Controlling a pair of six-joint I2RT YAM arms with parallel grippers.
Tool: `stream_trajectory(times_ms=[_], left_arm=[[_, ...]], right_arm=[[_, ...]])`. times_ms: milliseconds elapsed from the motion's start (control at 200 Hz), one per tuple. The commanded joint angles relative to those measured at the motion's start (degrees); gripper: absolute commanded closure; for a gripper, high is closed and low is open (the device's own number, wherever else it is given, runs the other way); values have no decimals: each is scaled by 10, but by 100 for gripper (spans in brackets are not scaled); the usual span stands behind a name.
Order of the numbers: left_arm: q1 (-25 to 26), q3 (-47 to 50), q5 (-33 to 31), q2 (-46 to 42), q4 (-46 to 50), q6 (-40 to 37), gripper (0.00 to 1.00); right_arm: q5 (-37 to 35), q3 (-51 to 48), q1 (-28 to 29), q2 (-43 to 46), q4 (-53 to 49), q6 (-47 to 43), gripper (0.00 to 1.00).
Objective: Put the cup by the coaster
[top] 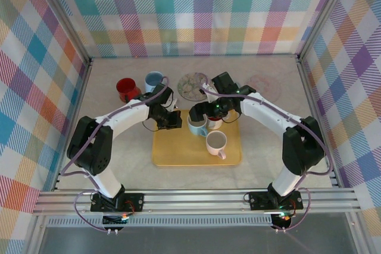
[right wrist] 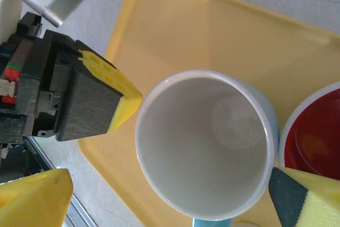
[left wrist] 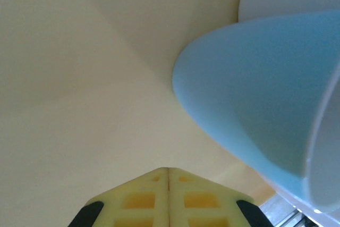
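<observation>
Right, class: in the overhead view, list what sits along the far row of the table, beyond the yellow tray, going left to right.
Red mug → light blue mug → patterned coaster → pale coaster.

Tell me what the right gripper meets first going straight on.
Probably the pale blue ceramic cup with a white inside, sitting between the open jaws of the right gripper. Depth is unclear: the jaws may pass its rim and reach the yellow tray.

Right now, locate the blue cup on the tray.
Top view: the blue cup stands at the yellow tray's back edge, between the shut left hand and a red-lined cup.
</observation>
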State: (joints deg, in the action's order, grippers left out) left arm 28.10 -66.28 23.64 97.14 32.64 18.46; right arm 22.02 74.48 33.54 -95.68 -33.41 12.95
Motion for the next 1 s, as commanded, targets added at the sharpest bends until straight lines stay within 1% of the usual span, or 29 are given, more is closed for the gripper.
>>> stream_trajectory(times_ms=[0,170,300,640,730,995], left_arm=[[7,-18,20,17,-7,8,93],[7,-21,22,33,-22,17,94],[7,-35,9,46,-10,19,99],[7,-56,-4,52,1,12,99],[7,-56,-6,46,-8,13,99],[6,-72,-11,57,-5,11,100]], right_arm=[[24,16,-3,-5,7,10,4],[40,15,-3,-8,10,16,4],[54,6,-3,-9,17,31,4],[73,-29,-3,9,43,67,5],[78,-40,-4,14,52,77,5],[77,-60,-3,28,61,95,6]])
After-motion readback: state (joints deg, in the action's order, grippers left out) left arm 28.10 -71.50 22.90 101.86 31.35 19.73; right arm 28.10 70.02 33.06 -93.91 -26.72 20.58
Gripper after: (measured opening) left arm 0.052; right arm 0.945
